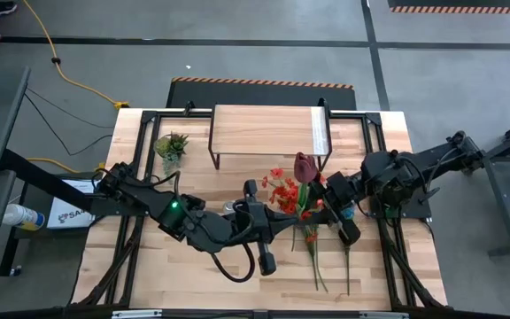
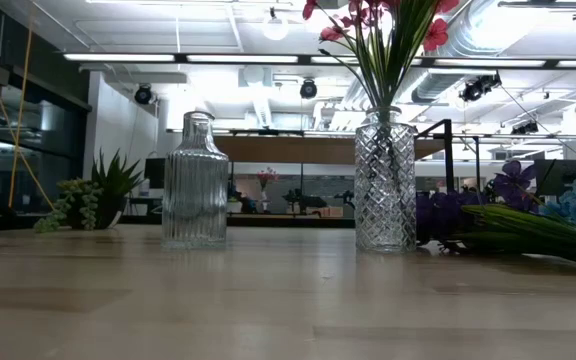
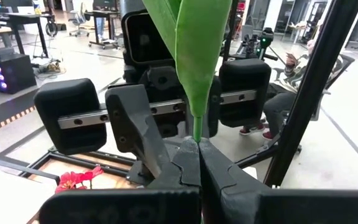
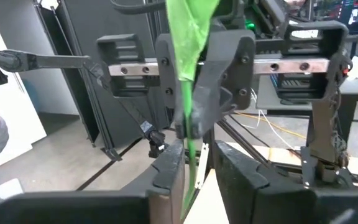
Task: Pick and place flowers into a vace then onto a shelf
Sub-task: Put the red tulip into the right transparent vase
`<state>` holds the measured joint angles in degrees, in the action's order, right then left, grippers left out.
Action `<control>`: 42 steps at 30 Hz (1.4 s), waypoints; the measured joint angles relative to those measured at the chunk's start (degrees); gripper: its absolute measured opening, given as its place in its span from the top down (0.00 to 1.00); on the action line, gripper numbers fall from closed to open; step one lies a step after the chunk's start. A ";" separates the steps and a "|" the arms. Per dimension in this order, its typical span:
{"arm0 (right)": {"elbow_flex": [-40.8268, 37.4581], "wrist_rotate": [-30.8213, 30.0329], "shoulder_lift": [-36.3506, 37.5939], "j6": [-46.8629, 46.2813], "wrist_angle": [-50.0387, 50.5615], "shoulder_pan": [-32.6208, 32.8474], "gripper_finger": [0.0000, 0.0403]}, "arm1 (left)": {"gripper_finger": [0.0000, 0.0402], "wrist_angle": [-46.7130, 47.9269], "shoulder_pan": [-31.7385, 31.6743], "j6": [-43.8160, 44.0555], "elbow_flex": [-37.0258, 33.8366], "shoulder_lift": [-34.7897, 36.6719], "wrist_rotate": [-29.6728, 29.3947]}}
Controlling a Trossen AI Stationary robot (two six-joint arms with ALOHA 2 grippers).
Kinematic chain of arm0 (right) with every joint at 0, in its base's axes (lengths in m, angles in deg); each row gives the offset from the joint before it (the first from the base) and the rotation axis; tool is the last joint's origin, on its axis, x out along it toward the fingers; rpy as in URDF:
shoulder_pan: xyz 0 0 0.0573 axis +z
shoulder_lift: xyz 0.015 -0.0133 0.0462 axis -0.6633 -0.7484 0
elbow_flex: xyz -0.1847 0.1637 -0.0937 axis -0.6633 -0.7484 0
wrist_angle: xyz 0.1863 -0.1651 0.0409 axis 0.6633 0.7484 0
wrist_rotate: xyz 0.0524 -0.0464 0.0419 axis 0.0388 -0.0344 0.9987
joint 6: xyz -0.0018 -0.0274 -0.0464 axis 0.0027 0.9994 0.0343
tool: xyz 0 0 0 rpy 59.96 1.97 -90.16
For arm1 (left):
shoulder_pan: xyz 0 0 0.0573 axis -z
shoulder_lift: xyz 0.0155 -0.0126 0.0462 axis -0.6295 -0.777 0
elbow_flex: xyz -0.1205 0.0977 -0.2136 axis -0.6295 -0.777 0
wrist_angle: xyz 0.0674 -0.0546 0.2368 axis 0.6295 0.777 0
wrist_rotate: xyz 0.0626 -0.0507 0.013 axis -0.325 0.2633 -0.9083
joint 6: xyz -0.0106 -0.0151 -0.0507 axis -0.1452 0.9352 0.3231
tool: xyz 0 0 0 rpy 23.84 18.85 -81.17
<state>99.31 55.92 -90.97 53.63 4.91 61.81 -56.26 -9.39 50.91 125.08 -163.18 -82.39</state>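
The left gripper (image 3: 197, 155) pinches a flower stem (image 3: 196, 127) above mid-table; the right gripper (image 4: 194, 165) – fingers narrowly apart around it – should close squarely before the left lets go.

The flowers (image 1: 301, 190) are showing red and orange blooms, 1 dark maroon bud, and thin green stems. Low down, purple and blue blooms (image 2: 513, 185) are lying beside green leaves. The diamond-cut clear vase (image 2: 385, 180) is glinting; the ribbed clear bottle (image 2: 195, 182) is showing vertical lines. The shelf (image 1: 268, 129) is showing light wood on dark legs. The table (image 1: 149, 266) is showing pale planks. The plant (image 1: 171, 144) is looking green and spiky. A bright green stem (image 3: 196, 56) is standing between black fingers (image 3: 166, 155).
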 joint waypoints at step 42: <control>0.07 -8.80 4.76 6.09 6.88 -0.11 1.00 | 0.74 -1.89 1.53 3.01 0.09 0.04 3.80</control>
<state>99.38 47.12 -86.21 59.72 11.79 61.69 -58.15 -7.86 53.92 125.16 -163.13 -78.60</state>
